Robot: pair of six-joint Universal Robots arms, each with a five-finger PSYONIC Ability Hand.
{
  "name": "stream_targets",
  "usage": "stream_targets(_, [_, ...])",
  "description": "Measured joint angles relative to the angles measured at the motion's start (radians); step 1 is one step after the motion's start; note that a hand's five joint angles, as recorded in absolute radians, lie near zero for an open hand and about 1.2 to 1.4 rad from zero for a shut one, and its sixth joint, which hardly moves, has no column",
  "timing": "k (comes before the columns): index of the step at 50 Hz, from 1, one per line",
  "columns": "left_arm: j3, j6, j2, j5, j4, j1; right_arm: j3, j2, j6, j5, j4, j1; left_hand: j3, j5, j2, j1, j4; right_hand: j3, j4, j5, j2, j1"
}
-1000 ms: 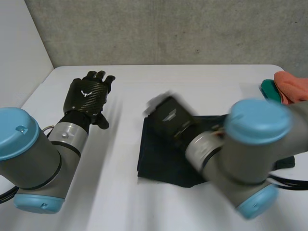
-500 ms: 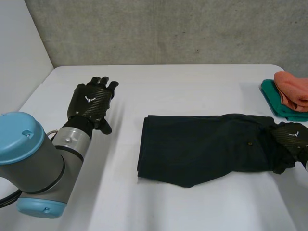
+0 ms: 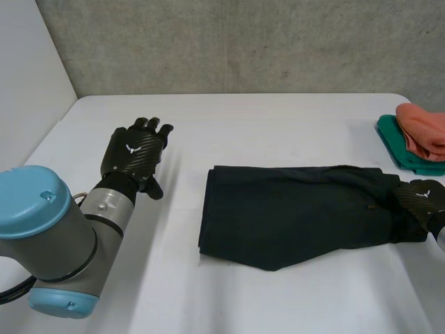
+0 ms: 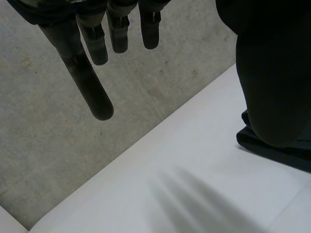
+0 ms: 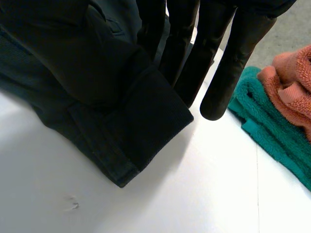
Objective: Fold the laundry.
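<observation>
1. A dark garment (image 3: 292,209) lies on the white table (image 3: 278,118), towards the robot's right of centre.
2. In the head view its long axis runs across the table from side to side. The broad, squared-off end points towards the left arm and the narrower end towards the right arm.
3. The near edge dips to a shallow point around the middle, and a small button shows close to the narrow end.
4. The right hand (image 3: 419,197) is at the narrow end of the garment. In the right wrist view its fingers (image 5: 233,58) run almost straight along the cloth.
5. Bunched cloth fills the palm side of this hand and the thumb lies over it, so the hand has hold of that end. The hemmed tip lies on the table beside the fingers.
6. The left hand (image 3: 133,154) hovers over bare table, well apart from the garment's broad end. Its fingers (image 4: 92,92) are straight and spread, and it holds nothing.
7. In the left wrist view a corner of the garment lies on the table beside this hand's thumb.
8. A folded teal towel (image 3: 400,142) sits at the table's edge beyond the right hand, with an orange towel (image 3: 423,129) on top of it. Both are near the narrow end of the garment but not touching it.
</observation>
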Motion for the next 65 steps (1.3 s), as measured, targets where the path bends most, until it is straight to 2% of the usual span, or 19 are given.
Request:
stream_targets(10, [0.0,0.0,0.002,0.0,0.0,0.001,-0.026,-0.016,-0.023,0.012,0.011,0.008,0.0,0.0,0.0,0.0,0.0,0.009,0.002,0.006,0.0,0.048])
stream_targets(18, [-0.002,0.0,0.006,0.0,0.0,0.002,-0.114,-0.106,-0.186,0.063,0.079,0.14,0.0,0.0,0.0,0.0,0.0,0.023,0.003,0.027,0.008,0.087])
stream_targets(26, [-0.003,0.0,0.013,0.001,0.0,0.009,-0.344,-0.077,-0.351,0.101,0.199,0.557,0.0,0.0,0.0,0.0,0.0,0.027,0.003,0.05,0.009,0.098])
stream_targets(27, [-0.003,0.0,0.013,0.001,0.0,0.009,-0.344,-0.077,-0.351,0.101,0.199,0.557,0.0,0.0,0.0,0.0,0.0,0.027,0.003,0.05,0.009,0.098])
stream_targets(29, [-0.004,0.0,0.015,0.0,0.0,0.01,-0.408,-0.027,-0.378,0.099,0.22,0.672,0.0,0.0,0.0,0.0,0.0,0.027,0.003,0.05,0.009,0.098])
stream_targets(32, [-0.005,0.0,0.016,0.0,-0.001,0.011,-0.45,0.016,-0.391,0.097,0.234,0.748,0.0,0.0,0.0,0.0,0.0,0.027,0.003,0.05,0.009,0.098])
stream_targets(36, [-0.006,0.0,0.017,0.0,-0.001,0.015,-0.552,0.16,-0.405,0.088,0.261,0.924,0.0,0.0,0.0,0.0,0.0,0.027,0.008,0.061,0.009,0.126])
stream_targets(40, [-0.006,0.0,0.016,0.0,-0.001,0.019,-0.608,0.251,-0.398,0.089,0.269,0.99,0.0,0.0,0.0,0.0,0.0,-0.033,-0.055,0.006,-0.048,0.073])
stream_targets(42, [-0.006,0.0,0.016,0.0,-0.001,0.02,-0.616,0.264,-0.395,0.09,0.27,0.997,0.0,0.0,0.0,0.0,0.0,-0.134,-0.157,-0.082,-0.149,-0.015])
stream_targets(43, [-0.006,0.0,0.016,0.001,-0.001,0.021,-0.628,0.28,-0.384,0.095,0.269,1.006,0.0,0.0,0.0,0.0,0.0,-0.327,-0.349,-0.262,-0.363,-0.179])
stream_targets(46, [-0.006,0.0,0.016,0.001,-0.001,0.023,-0.634,0.283,-0.369,0.103,0.267,1.009,0.0,0.0,0.0,0.0,0.0,-0.327,-0.349,-0.262,-0.363,-0.179])
stream_targets(47, [-0.006,0.0,0.016,0.001,-0.001,0.023,-0.638,0.268,-0.309,0.133,0.259,1.005,0.0,0.0,0.0,0.0,0.0,-0.736,-0.763,-0.684,-0.752,-0.504])
stream_targets(49, [-0.006,0.0,0.016,0.001,-0.001,0.023,-0.638,0.238,-0.238,0.165,0.251,0.991,0.0,0.0,0.0,0.0,0.0,-0.757,-0.791,-0.714,-0.77,-0.521])
stream_targets(50, [-0.006,0.0,0.016,0.001,-0.001,0.023,-0.632,0.181,-0.115,0.212,0.243,0.958,0.0,0.0,0.0,0.0,0.0,-0.819,-0.851,-0.771,-0.823,-0.575])
stream_targets(52, [-0.006,0.0,0.016,0.001,-0.001,0.023,-0.626,0.132,-0.01,0.244,0.238,0.923,0.0,0.0,0.0,0.0,0.0,-0.891,-0.921,-0.836,-0.899,-0.638])
stream_targets(55, [-0.005,0.0,0.016,0.001,-0.001,0.022,-0.589,-0.002,0.274,0.298,0.239,0.802,0.0,0.0,0.0,0.0,0.0,-0.945,-0.949,-0.871,-0.947,-0.67])
stream_targets(58, [-0.004,0.0,0.015,0.002,0.0,0.02,-0.534,-0.098,0.468,0.293,0.25,0.679,0.0,0.0,0.0,0.0,0.0,-0.945,-0.949,-0.871,-0.947,-0.67])
stream_targets(60, [-0.003,0.001,0.015,0.002,0.0,0.018,-0.492,-0.138,0.54,0.268,0.259,0.603,0.0,0.0,0.0,0.0,0.0,-0.945,-0.949,-0.871,-0.947,-0.67])
stream_targets(65, [0.001,0.003,0.013,0.007,0.0,0.009,-0.426,-0.163,0.58,0.221,0.274,0.513,0.0,0.0,0.0,0.0,0.0,-0.945,-0.949,-0.87,-0.947,-0.67])
